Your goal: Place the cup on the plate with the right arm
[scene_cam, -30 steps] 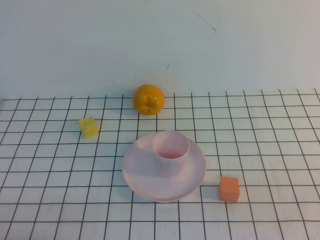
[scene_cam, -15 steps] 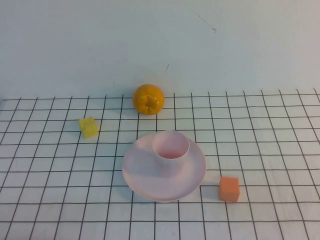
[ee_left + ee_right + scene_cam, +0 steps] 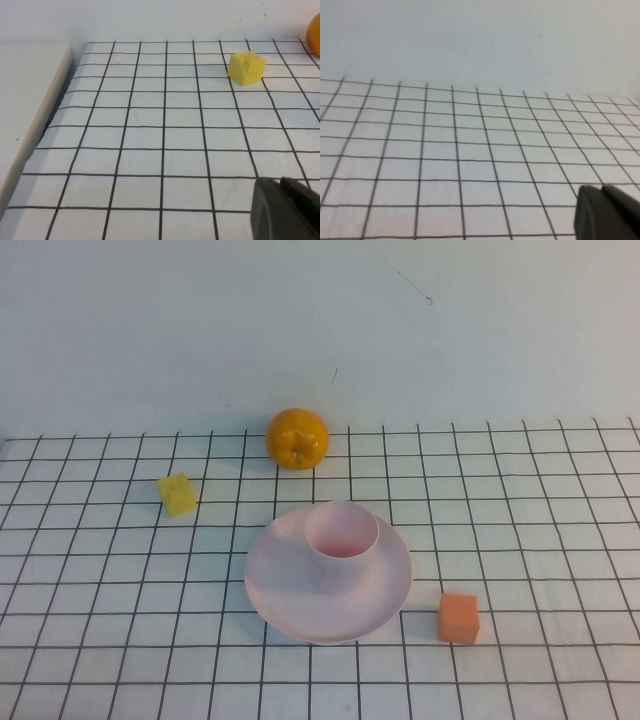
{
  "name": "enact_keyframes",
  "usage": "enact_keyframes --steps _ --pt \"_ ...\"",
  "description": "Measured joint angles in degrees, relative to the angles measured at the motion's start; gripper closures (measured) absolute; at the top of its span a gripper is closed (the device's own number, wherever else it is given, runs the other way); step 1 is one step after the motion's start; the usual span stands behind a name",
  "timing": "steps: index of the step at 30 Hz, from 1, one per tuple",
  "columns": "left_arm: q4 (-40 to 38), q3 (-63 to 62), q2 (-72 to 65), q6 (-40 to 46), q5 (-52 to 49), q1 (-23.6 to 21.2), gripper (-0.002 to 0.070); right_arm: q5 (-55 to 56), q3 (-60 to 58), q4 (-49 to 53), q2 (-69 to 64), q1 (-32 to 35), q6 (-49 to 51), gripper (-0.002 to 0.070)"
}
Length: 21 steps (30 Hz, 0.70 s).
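Cup (image 3: 342, 538) upright on plate (image 3: 280, 590)

cup (image 3: 342, 540): small pale pink tumbler, no handle, upright, mouth open upward, stands on plate, toward its far side | plate (image 3: 280, 585): round pale pink, shallow, low rim, flat on gridded surface | right arm: only claw (image 3: 607, 214) tip seen, over bare grid

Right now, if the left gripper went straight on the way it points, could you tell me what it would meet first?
Probably nothing soon: ahead of the left gripper lies bare grid cloth; the yellow cube sits far ahead, near that line.
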<state>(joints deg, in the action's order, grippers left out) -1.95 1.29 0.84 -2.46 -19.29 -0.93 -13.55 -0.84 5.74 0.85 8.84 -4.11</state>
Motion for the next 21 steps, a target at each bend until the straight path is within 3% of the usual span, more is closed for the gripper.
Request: enact_keyframes --steps 14,21 --pt "0.0 0.0 0.0 0.0 0.0 0.0 0.0678 -7.73 -0.77 -0.45 0.0 3.22 0.0 0.0678" --pt "0.0 0.0 0.0 0.0 0.0 0.0 0.0678 -7.86 -0.77 -0.45 0.0 -0.19 -1.37 0.0678"
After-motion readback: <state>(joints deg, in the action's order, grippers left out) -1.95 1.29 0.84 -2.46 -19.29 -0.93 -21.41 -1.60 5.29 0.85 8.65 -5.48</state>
